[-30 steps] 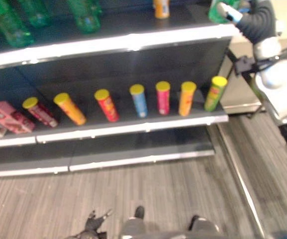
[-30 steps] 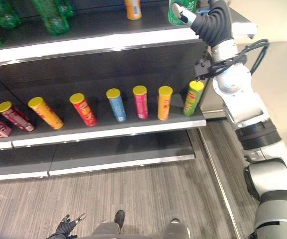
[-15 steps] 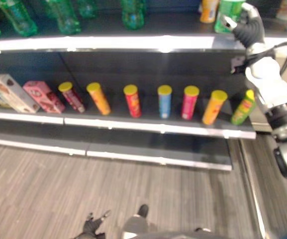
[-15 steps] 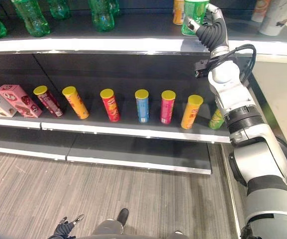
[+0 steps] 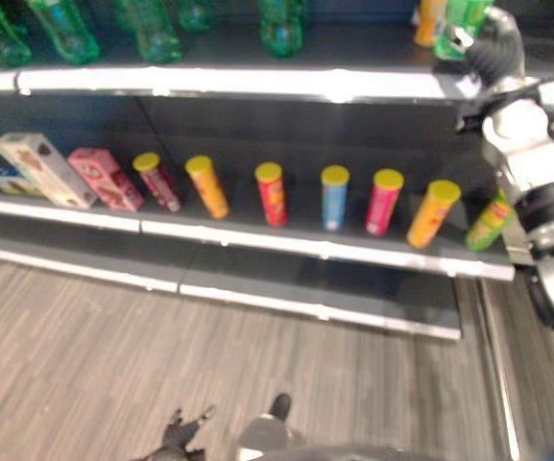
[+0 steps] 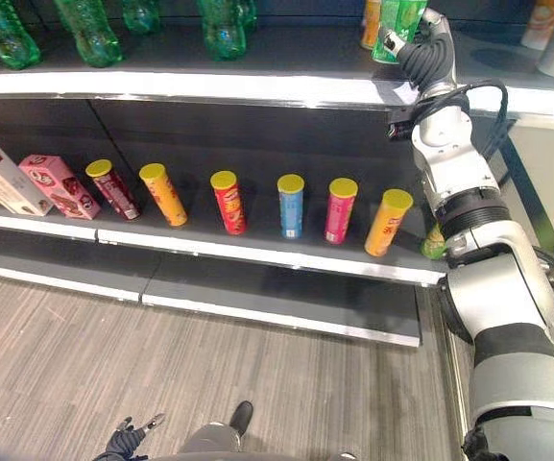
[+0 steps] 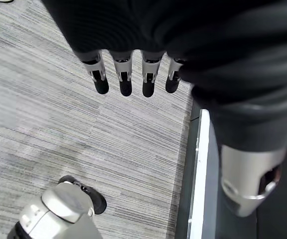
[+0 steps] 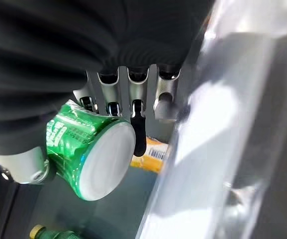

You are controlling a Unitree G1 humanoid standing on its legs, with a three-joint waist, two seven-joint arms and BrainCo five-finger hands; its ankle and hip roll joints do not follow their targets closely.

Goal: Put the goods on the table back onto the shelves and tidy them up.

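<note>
Down low, the left hand [image 7: 133, 74] hangs over the grey striped carpet floor [image 7: 58, 124], fingers straight and relaxed, holding nothing. Further out stands the dark metal shelf unit with pale front edges [image 6: 257, 257]: on its middle board, well below the right hand, a row of tall snack tubes with yellow lids runs across — a dark red one [image 6: 113, 187], an orange one [image 6: 163, 193], a red one [image 6: 228, 201], a blue one [image 6: 290, 205], a pink one [image 6: 340, 209], another orange one [image 6: 388, 221], and a green tube [image 5: 489, 224] partly hidden behind the right arm. At the far end of that row from the right hand lie a pink carton [image 6: 58, 186] and a white carton [image 6: 6, 178], both tilted. Up on the top board, the right hand [image 6: 428, 50] is raised at the shelf's edge, its fingers [image 8: 138, 124] and thumb curled round a green drink can with a silver base [image 8: 91, 154], gripping it by the side. Just beside the can, past the fingers, stands an orange can [image 6: 373, 23]. Away along the same board from the hand stand green plastic bottles [image 6: 89, 34].
</note>
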